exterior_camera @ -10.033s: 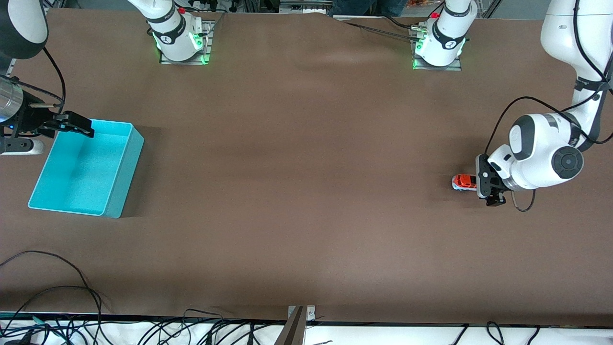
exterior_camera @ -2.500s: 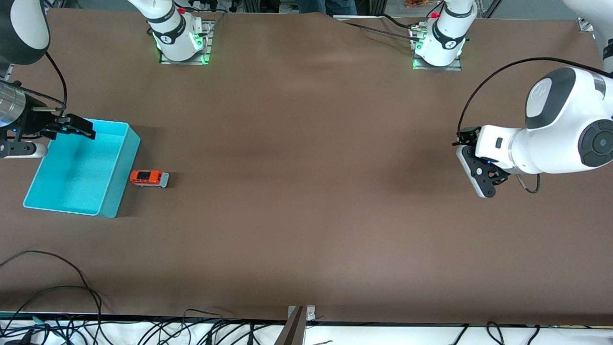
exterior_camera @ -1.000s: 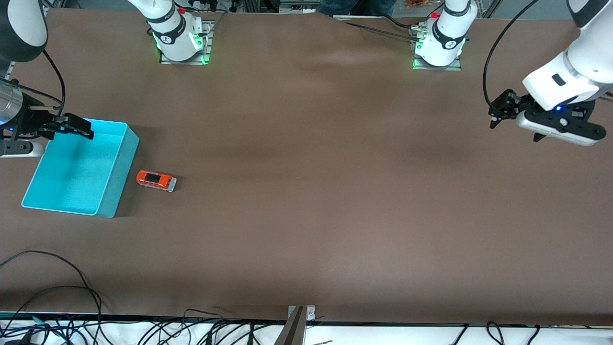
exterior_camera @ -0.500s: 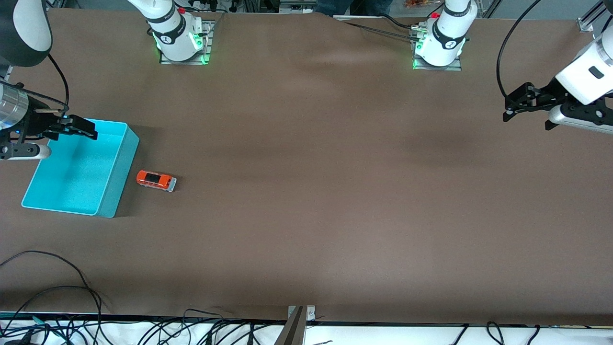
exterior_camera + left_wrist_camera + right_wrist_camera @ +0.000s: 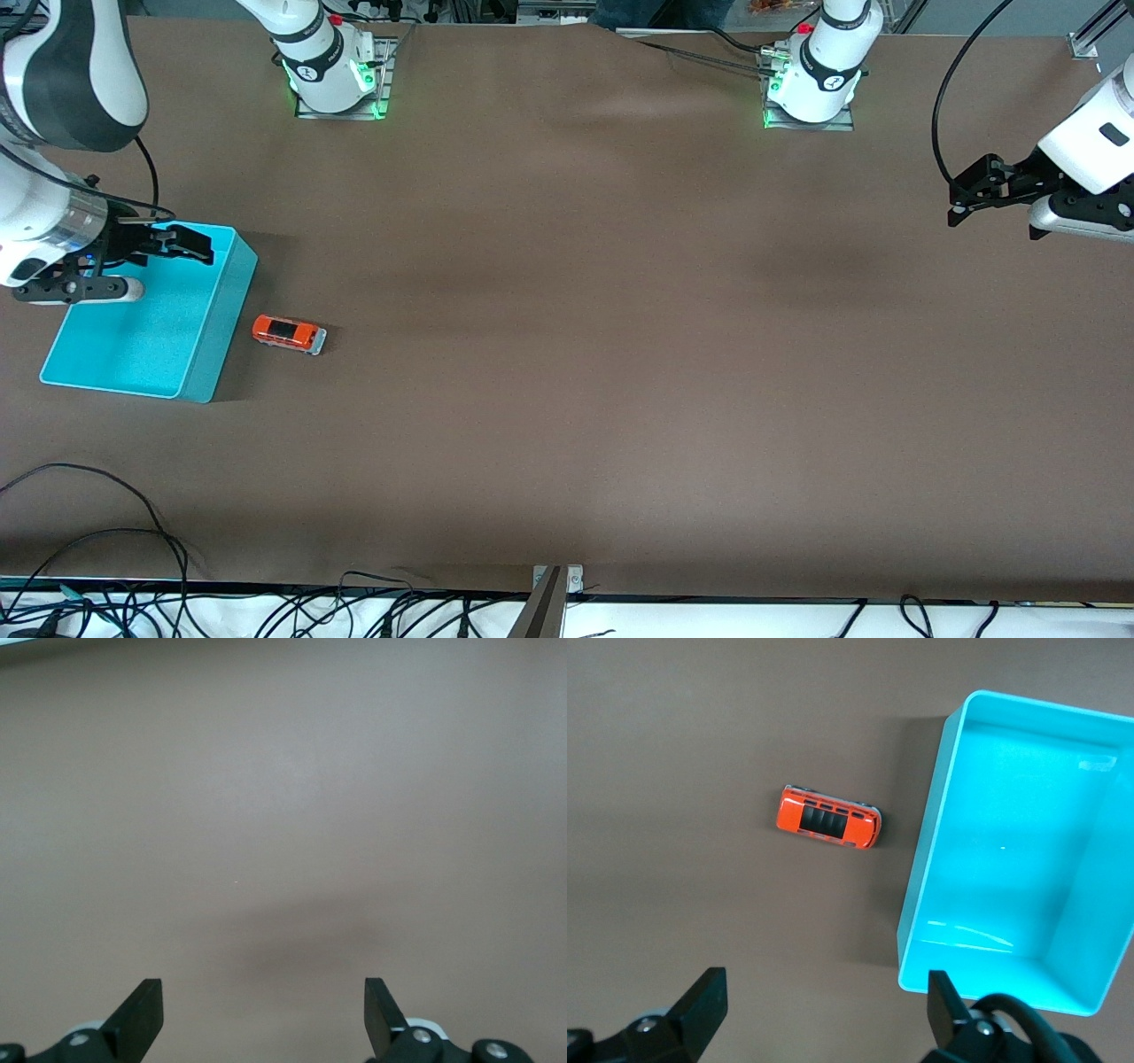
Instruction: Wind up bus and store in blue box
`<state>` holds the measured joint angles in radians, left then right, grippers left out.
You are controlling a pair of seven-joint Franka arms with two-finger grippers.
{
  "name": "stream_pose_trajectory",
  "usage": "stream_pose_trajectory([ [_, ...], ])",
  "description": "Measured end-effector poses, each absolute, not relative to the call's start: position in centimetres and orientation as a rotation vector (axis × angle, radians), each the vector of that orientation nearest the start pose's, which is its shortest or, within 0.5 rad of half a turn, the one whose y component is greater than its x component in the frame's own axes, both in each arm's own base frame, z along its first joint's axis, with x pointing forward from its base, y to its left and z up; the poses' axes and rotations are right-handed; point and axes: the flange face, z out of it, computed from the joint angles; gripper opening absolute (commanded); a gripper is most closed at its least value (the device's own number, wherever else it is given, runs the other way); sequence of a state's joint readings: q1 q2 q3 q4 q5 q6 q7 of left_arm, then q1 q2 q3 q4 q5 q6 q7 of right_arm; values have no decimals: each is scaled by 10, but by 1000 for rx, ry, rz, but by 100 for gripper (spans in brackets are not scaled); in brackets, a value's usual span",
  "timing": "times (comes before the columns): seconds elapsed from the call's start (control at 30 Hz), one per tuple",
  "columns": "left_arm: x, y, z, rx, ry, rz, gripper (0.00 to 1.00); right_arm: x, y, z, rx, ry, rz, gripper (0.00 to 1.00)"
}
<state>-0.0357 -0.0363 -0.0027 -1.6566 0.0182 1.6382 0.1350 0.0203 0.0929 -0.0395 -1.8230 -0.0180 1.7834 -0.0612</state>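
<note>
Brown matting is covering the whole table [image 5: 567, 354], and some black cables are lying along its edge nearest the front camera. At the right arm's end, the right gripper [image 5: 190, 248] is hovering high over the matting beside the blue box [image 5: 213, 346], near the end of the box that is farther from the front camera; its fingers [image 5: 700, 1005] are spread wide and are holding nothing. The blue box is standing open, and nothing is lying inside it. The bus [image 5: 288, 334] is sitting on its wheels on the matting just beside the box's long wall, on the side toward the left arm, not touching it, and well apart from the right gripper. At the left arm's end, the left gripper [image 5: 961, 197] is waiting above bare matting, its fingers [image 5: 142, 1014] wide apart and holding nothing.
</note>
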Motion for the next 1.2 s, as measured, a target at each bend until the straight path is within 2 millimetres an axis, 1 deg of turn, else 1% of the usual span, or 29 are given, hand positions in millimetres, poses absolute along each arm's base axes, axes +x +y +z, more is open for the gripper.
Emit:
stream_pose_trajectory([
  [0.23,548,-23,611,-3109,283,-29,100,567,1,439,-3149,-112,184,100],
  [0.47,548,-26,616,-3108,292,-48,100,560,3,401,-3151,-121,135,100],
  [0.67,547,-29,615,-3109,294,-27,100,554,3,380,-3152,-123,101,100],
  [0.83,544,-27,613,-3115,228,16,100,548,5,362,-3153,-130,70,100],
  [0.97,543,-26,613,-3117,207,29,100,542,9,346,-3152,-139,60,100],
  [1.07,543,-27,616,-3117,202,18,100,539,10,335,-3153,-106,56,100],
  [1.2,545,-26,620,-3120,186,9,100,536,14,323,-3155,-10,47,100],
])
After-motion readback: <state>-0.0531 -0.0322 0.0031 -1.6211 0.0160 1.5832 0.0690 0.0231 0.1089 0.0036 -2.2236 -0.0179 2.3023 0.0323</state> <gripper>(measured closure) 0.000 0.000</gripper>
